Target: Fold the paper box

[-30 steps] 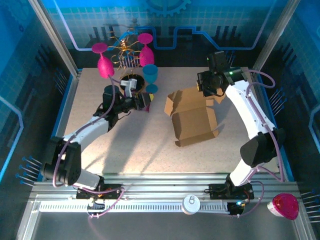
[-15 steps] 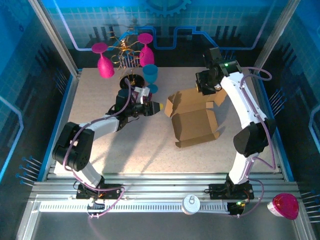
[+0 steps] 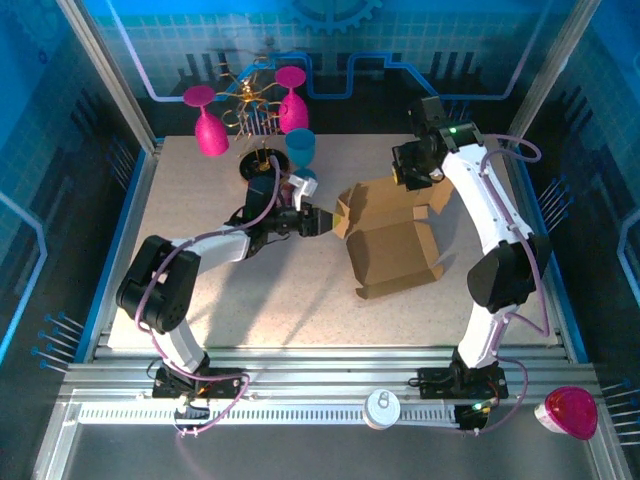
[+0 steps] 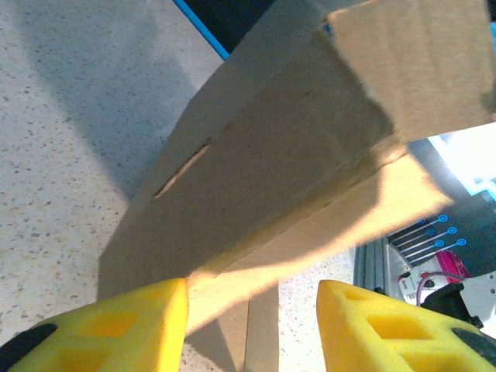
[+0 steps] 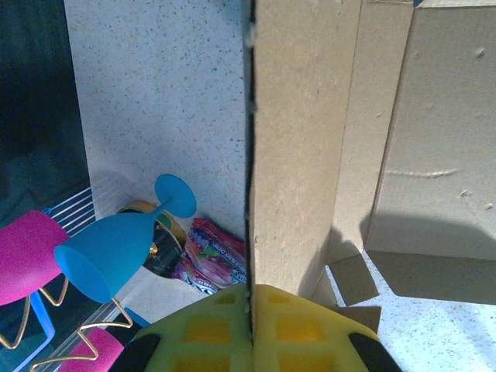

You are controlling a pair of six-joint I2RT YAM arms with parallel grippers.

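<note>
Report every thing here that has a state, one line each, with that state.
paper box, partly folded, flaps standing open.
right gripper, jaws shut on the paper box's far panel.
left gripper, jaws open, close to the paper box's left flap.
snack packet, lying flat, untouched.
blue goblet, upright or tilted: cannot tell.

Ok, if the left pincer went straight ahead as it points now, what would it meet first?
The paper box: its brown side wall stands right ahead of the open left pincer, probably very near.
</note>
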